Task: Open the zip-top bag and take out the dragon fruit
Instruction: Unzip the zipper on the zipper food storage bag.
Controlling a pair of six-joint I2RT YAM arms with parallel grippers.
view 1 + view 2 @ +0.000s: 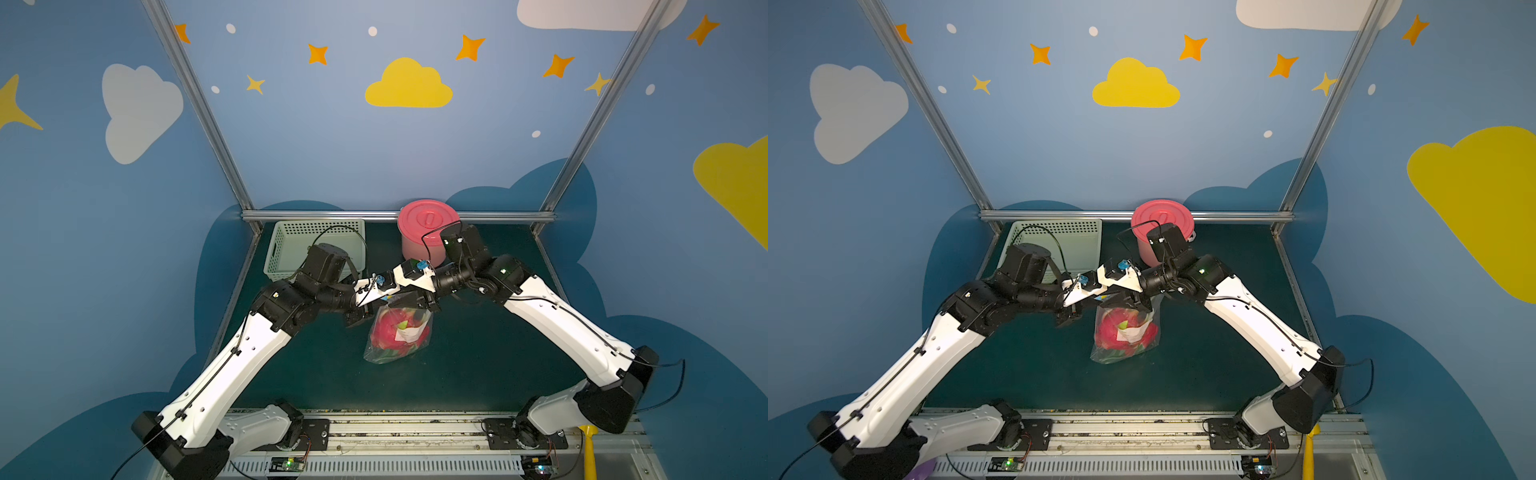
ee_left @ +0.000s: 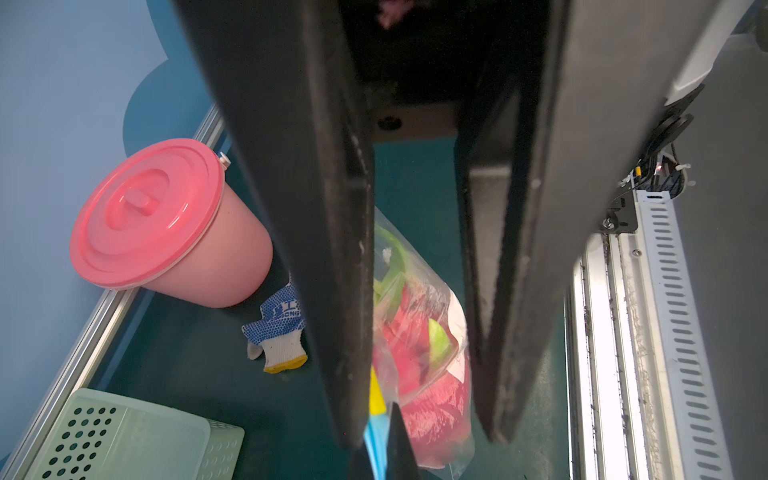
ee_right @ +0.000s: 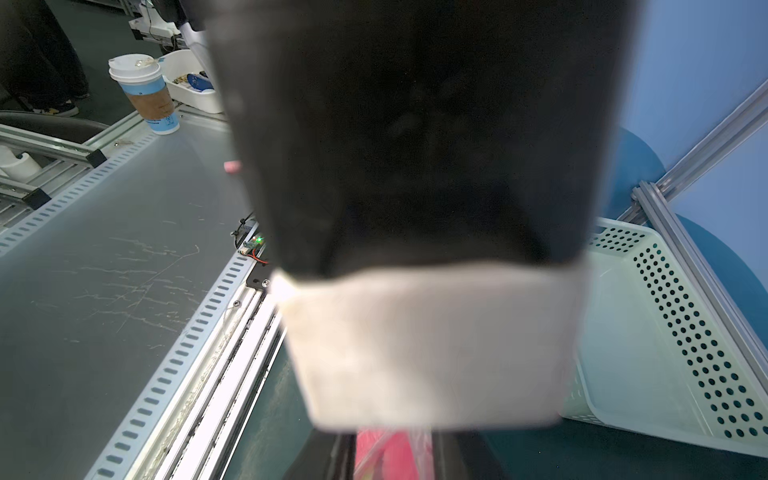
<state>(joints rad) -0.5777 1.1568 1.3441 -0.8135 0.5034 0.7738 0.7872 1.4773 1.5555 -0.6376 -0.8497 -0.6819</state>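
The zip-top bag (image 1: pixel 399 336) sits on the dark green tabletop (image 1: pixel 478 353), just on my side of the pink lidded bucket (image 1: pixel 428 232). Its upper edge is raised to where both my wrists meet. The dragon fruit (image 1: pixel 388 332) is inside it, red with green tips, behind a white label (image 1: pixel 410 332). My left fingers (image 2: pixel 380 461) are pressed together on the bag's light-blue zip strip (image 2: pixel 375 440), and the yellow slider tab (image 2: pixel 376 395) lies right beside that pinch. My right fingers (image 2: pixel 424 432) come in from the bucket's side and stand apart. In the left wrist view the clear plastic and the fruit show in the gap between them, but I cannot tell whether either finger presses on the bag. My right wrist view is mostly blocked by the left wrist's black and white housing, with a strip of pink and plastic showing between my own fingertips. A pale green perforated basket (image 1: pixel 299 245) stands to the left of the bucket, against the back rail. A white and blue dotted work glove (image 2: pixel 278 332) lies on the tabletop near the bucket's base, apart from the bag.
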